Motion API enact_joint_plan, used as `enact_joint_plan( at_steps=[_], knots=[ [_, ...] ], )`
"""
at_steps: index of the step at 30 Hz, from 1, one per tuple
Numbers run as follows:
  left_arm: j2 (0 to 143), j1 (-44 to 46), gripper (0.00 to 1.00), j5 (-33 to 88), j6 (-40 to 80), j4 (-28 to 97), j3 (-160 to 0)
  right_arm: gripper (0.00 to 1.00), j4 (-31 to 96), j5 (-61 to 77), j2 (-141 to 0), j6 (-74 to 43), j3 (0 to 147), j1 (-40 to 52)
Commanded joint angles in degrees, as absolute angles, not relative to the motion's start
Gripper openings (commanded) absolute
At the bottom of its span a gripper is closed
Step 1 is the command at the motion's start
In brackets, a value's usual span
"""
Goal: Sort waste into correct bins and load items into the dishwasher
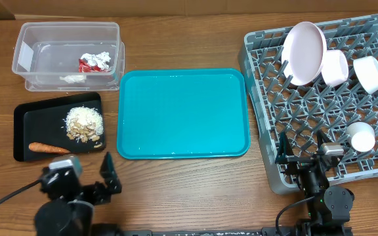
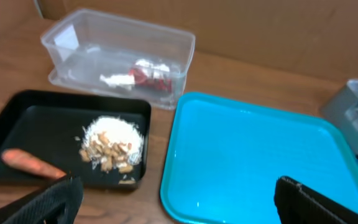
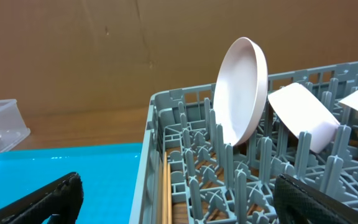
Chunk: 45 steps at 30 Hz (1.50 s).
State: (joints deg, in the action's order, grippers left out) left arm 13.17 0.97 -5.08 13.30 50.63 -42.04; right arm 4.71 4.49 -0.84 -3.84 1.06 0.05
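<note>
The clear tub (image 1: 28,39) holds the red wrapper (image 1: 86,64), white tissue (image 1: 102,60) and another pale scrap. The black tray (image 1: 28,118) holds beige food scraps (image 1: 84,123) and the orange carrot (image 1: 48,148). The grey rack (image 1: 261,72) holds the white plate (image 1: 304,52) on edge, two bowls (image 1: 335,67) (image 1: 370,73) and a cup (image 1: 361,136). The chopsticks (image 3: 165,186) lie along the rack's left wall. My left gripper (image 1: 84,172) is open and empty at the table's front, near the black tray. My right gripper (image 1: 302,157) is open and empty over the rack's front edge.
The large teal tray (image 1: 183,113) lies bare in the middle of the table, between the black tray and the rack. A brown cardboard wall stands behind the table in both wrist views.
</note>
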Motion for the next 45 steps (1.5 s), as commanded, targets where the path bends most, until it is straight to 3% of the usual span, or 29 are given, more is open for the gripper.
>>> enact_joint_plan(
  at_steps=[1,9,14,20,45],
  knots=[
    [5.7,0.4,1.00,-4.9,11.8,39.8,-28.2,1.00,4.4,5.0,-0.2,-2.8,0.5,0.3],
    [0.2,0.4,1.00,-3.4,11.5,8.8,-8.0,1.00,4.4,5.0,-0.2,-2.8,0.5,0.3],
    [0.2,0.4,1.00,-1.3,5.5,-7.2,-0.1,1.00,4.4,5.0,-0.2,-2.8,0.5,0.3],
    [0.2,0.4,1.00,0.8,5.2,4.6,-0.3,1.00,4.4,5.0,-0.2,-2.8,0.5,0.3],
    [0.3,0.4,1.00,1.1,5.1,4.4,-0.3,1.00,4.4,5.0,-0.2,-2.8,0.5,0.3]
  ],
)
